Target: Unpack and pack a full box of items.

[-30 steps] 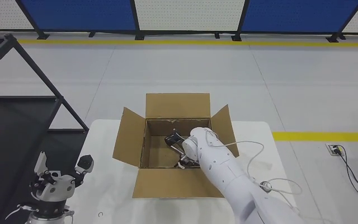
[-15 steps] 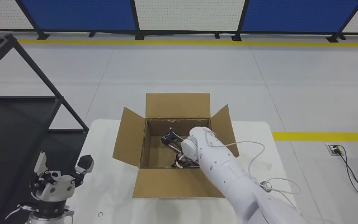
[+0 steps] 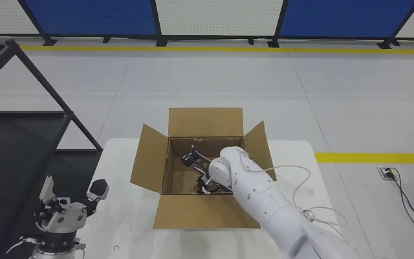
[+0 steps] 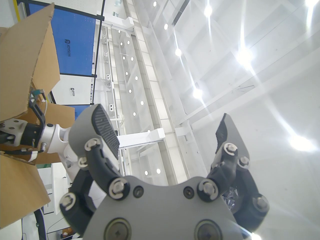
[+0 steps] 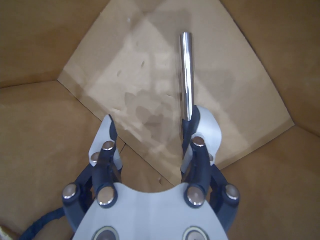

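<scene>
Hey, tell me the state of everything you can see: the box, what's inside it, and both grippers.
cardboard box: open, four flaps folded outward.
right gripper: open, down inside the box.
metal tube: loose on the box floor beside one finger of the right gripper, not clamped.
left gripper: open, holding nothing, pointing upward.

- Pale grey floor (image 3: 213, 84) ran wide behind the white worktop (image 3: 119, 194).
- One yellow line (image 3: 194, 48) lay along the foot of the partition, and a second yellow stripe (image 3: 365, 157) off to one side.
- The partition had blue panels (image 3: 90, 16) and a white perforated panel (image 3: 217, 16), with black posts between.
- A black rack (image 3: 29, 139) stood beside the worktop.
- The ceiling (image 4: 262, 101) was white and beamed, with bright round lights (image 4: 246, 56).
</scene>
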`<state>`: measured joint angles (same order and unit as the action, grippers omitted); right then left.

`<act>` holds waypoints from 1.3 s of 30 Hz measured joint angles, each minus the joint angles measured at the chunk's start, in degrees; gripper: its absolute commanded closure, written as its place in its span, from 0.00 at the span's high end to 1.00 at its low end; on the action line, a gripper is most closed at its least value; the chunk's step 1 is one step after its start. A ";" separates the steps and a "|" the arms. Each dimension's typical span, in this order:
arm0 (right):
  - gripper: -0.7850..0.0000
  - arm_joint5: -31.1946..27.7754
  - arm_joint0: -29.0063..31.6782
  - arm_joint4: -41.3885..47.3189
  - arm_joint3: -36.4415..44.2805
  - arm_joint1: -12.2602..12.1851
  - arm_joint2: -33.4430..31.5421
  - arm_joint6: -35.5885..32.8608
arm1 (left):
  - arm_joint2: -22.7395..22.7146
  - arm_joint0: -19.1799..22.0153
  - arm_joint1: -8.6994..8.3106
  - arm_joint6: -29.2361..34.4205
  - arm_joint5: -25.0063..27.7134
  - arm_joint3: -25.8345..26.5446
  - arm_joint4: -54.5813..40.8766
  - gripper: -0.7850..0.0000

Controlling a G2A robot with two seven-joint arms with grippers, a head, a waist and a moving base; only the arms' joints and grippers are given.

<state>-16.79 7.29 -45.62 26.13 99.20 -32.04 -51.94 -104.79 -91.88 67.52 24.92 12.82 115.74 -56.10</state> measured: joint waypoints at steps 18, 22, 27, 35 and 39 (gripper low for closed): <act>1.00 1.12 2.86 -3.55 9.49 -2.77 -1.93 -2.13 | 0.00 0.00 0.00 0.00 0.00 0.00 0.00 1.00; 1.00 -3.83 3.61 -4.18 10.14 -3.97 -3.26 -1.10 | 0.00 0.00 0.00 0.00 0.00 0.00 0.00 1.00; 1.00 -7.30 5.49 -5.18 12.78 -5.72 -5.24 -0.47 | 0.00 0.00 0.00 0.00 0.00 0.00 0.00 1.00; 1.00 -8.90 10.10 -7.31 21.29 -8.72 -8.80 -1.72 | 0.00 0.00 0.00 0.00 0.00 0.00 0.00 1.00; 1.00 -7.71 13.00 -8.62 27.17 -10.20 -10.93 -3.22 | 0.00 0.00 0.00 0.00 0.00 0.00 0.00 1.00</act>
<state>-24.50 20.29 -54.24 53.29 89.01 -42.98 -55.16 -104.79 -91.88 67.52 24.92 12.82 115.74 -56.10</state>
